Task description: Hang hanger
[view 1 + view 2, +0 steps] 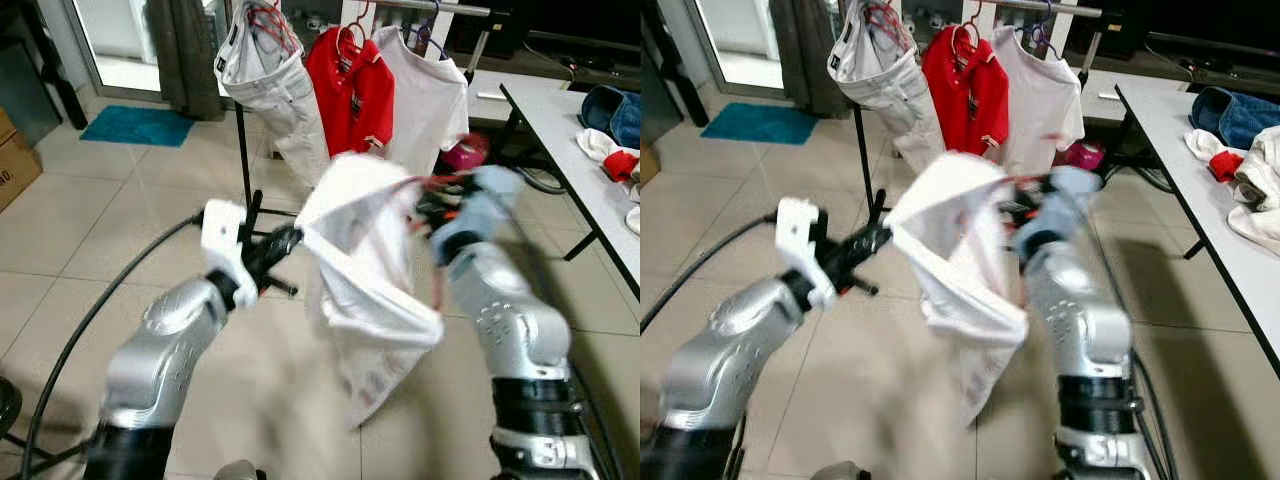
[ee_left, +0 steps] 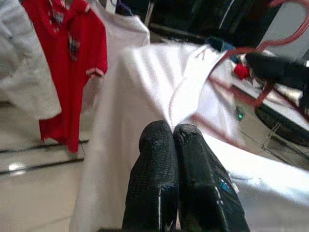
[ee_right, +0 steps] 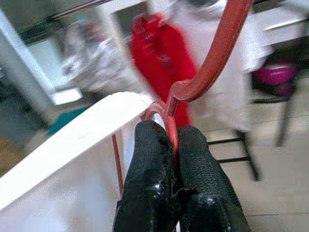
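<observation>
— Where's the hanger?
— The red hanger (image 3: pixel 212 63), inside a white shirt (image 1: pixel 365 290) at frame centre, is clamped at its neck by the right claw (image 3: pixel 175 140).
— And the left claw (image 2: pixel 172 140)?
— Pinched closed on the shirt's edge, below the rack (image 1: pixel 430 8) at top.

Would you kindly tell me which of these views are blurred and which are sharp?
Left eye view: white shirt and right gripper smeared by motion; the rack clothes sharper. Right eye view: the same smear. Left wrist view: left gripper fairly crisp, red hanger soft. Right wrist view: fingers sharp, background blurred.
</observation>
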`<state>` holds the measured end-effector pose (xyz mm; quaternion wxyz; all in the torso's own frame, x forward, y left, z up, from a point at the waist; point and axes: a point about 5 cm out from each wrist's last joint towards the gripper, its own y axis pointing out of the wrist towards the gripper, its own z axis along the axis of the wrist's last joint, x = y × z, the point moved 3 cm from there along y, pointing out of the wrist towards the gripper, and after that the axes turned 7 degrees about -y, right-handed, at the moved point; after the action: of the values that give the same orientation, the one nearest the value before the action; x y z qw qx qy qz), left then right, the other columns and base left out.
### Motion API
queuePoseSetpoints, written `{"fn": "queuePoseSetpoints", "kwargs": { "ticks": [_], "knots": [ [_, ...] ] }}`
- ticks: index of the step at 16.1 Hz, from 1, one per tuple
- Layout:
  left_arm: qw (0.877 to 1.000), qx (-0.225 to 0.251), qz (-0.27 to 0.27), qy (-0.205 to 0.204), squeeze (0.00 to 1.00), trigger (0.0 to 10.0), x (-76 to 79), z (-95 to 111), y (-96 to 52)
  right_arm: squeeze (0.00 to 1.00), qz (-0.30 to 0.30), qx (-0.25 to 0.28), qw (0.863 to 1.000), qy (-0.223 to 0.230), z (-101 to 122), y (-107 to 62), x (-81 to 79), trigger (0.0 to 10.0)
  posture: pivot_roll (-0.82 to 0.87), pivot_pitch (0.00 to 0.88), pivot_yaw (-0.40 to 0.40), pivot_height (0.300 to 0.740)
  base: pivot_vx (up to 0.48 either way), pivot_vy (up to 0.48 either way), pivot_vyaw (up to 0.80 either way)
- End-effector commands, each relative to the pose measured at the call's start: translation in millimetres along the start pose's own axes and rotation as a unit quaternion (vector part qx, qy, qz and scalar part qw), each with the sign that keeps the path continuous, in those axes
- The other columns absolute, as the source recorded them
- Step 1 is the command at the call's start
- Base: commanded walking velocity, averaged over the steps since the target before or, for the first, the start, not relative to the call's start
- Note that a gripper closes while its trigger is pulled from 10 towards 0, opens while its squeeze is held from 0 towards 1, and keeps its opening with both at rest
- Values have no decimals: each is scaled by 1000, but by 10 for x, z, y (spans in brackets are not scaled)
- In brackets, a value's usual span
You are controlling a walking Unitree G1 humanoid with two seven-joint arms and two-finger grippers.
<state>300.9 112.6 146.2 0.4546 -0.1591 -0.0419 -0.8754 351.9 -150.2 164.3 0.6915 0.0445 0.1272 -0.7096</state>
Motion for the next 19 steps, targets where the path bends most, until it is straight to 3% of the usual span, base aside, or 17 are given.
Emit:
{"fn": "queuePoseSetpoints", "kwargs": {
  "ticks": [1,3,6,7,8,9,11,12,15,16,17,18,19],
  "knots": [
    [1000,4,-4,2,0,0,62,29,6,0,-58,42,997,-3,195,10,210,10000,-12,0,-88,740,0,0,0],
    [1000,3,-10,-4,0,0,134,9,39,0,-87,58,994,-21,244,16,270,10000,-9,0,-90,740,0,0,0],
    [1000,1,-15,-10,0,0,218,-9,46,0,-108,35,990,-86,160,35,272,10000,1,0,-98,740,0,0,0],
    [1000,0,-15,-11,0,0,223,-11,44,0,-84,11,992,-94,75,54,209,10000,-1,0,-96,740,0,0,0],
    [1000,1,-13,-12,0,0,225,-7,48,0,76,-83,981,-155,-314,18,-196,10000,1,0,-98,740,0,0,0],
    [1000,5,-8,-11,0,0,212,13,60,0,117,-110,971,-175,-459,-61,-302,10000,3,0,-100,740,0,0,0],
    [1000,16,10,-10,0,0,158,64,72,0,150,-137,962,-180,-565,-142,-349,10000,3,0,-98,740,0,0,0],
    [999,24,31,-8,0,0,93,98,76,0,178,-162,949,-202,-650,-209,-325,10000,2,0,-96,740,0,0,0],
    [999,22,49,-4,0,0,20,100,81,0,202,-195,933,-227,-687,-249,-200,10000,-1,0,-91,740,0,0,0],
    [999,19,46,-5,0,0,26,96,84,0,199,-193,933,-228,-667,-235,-180,10000,-1,0,-90,740,0,0,0],
    [999,15,41,-3,0,0,40,85,85,0,175,-174,943,-224,-597,-180,-148,10000,0,0,-91,740,0,0,0],
    [1000,2,24,-1,0,0,94,44,87,0,79,-84,975,-189,-278,-6,-31,10000,2,0,-92,740,0,0,0],
    [1000,-5,14,0,0,0,135,13,91,0,33,-34,989,-142,-63,56,20,10000,2,0,-92,740,0,0,0]
  ]
}}
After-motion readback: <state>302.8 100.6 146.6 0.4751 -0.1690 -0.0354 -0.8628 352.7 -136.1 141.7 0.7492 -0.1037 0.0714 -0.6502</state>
